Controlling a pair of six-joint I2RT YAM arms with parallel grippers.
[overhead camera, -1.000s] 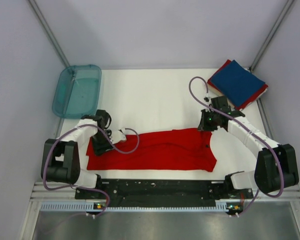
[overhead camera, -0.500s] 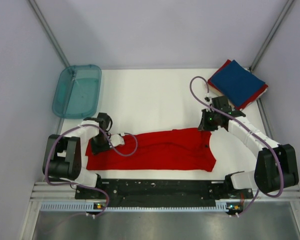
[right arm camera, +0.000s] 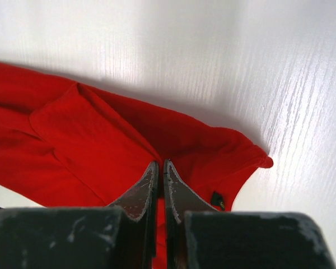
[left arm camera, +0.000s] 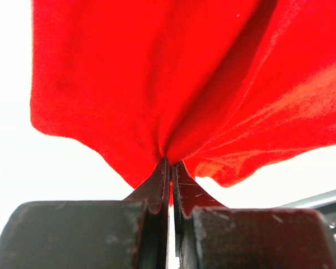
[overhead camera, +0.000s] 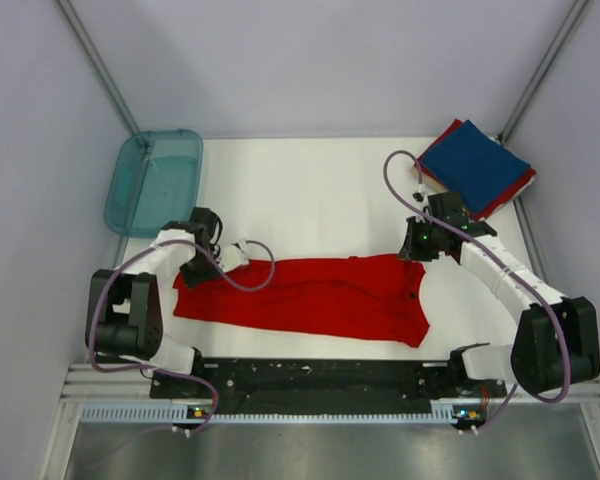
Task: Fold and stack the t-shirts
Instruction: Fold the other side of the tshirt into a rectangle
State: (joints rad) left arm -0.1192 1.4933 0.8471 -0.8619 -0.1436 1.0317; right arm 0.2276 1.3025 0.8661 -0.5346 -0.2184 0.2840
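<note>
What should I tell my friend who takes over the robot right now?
Left gripper: fingers shut on the left end of the red t-shirt.
Right gripper: fingers shut on its right end.
It lies as a long strip across the near side of the table.
Done: navy t-shirt folded atop a folded red tee, far right corner.
Left: fold this one, stack it there.

White desk and its load.
A red t-shirt stretches along the near edge; teal tray far left; folded navy t-shirt atop a folded red tee far right.
</note>
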